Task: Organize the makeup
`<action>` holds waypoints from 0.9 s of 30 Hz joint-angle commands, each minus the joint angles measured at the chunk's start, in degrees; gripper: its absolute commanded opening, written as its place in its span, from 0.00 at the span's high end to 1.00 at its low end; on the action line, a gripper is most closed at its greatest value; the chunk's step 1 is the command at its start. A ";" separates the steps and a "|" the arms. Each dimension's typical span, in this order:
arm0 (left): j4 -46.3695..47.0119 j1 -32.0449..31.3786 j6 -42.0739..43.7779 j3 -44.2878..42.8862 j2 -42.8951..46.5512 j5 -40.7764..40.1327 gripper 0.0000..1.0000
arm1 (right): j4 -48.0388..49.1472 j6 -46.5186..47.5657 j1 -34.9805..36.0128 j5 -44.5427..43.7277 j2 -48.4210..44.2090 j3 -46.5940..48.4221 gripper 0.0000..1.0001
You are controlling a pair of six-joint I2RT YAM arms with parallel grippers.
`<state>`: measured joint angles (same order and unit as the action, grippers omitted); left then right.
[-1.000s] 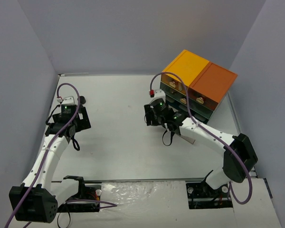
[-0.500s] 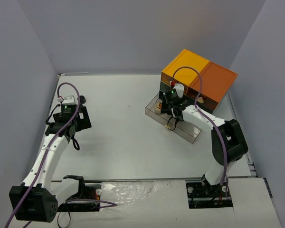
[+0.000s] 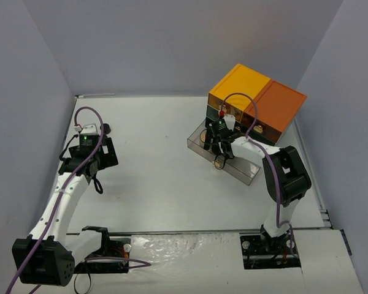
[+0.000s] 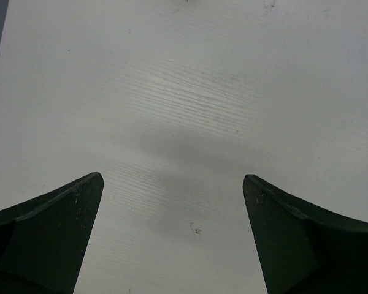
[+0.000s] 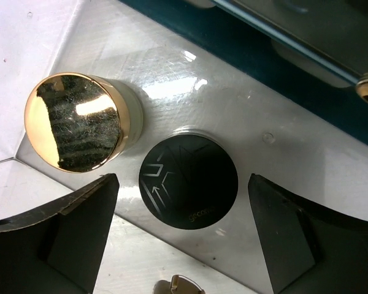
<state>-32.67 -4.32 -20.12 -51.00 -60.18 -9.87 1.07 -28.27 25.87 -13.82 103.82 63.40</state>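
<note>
Seen from above, the right arm reaches over a clear plastic drawer (image 3: 244, 173) pulled out of the orange-topped box (image 3: 257, 98) at the far right of the white table (image 3: 153, 177). The left arm stands at the left. At the left wrist, the left jaws are spread wide above the finely grained table. At the right wrist, the right jaws are open and gripping nothing, flanking a round matte black jar (image 5: 188, 180) on the drawer's glossy floor, just beside a mirror-gold-lidded jar (image 5: 73, 122).

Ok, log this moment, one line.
left fingers open, over table | right fingers open, above black jar in clear drawer | gold-lidded jar beside it
</note>
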 commanded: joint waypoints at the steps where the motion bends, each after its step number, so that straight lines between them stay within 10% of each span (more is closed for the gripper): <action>1: 2.22 0.45 0.20 -2.26 -0.32 0.32 0.03 | 0.91 0.25 0.24 -0.59 -4.08 0.75 0.14; 27: 4.55 9.77 -1.06 -33.18 -44.75 4.85 0.05 | -3.18 14.96 3.89 8.65 -42.60 -5.05 0.00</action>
<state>-28.74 5.20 -22.42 -77.42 -101.86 -6.39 -3.58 -15.39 30.04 -6.23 63.27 60.10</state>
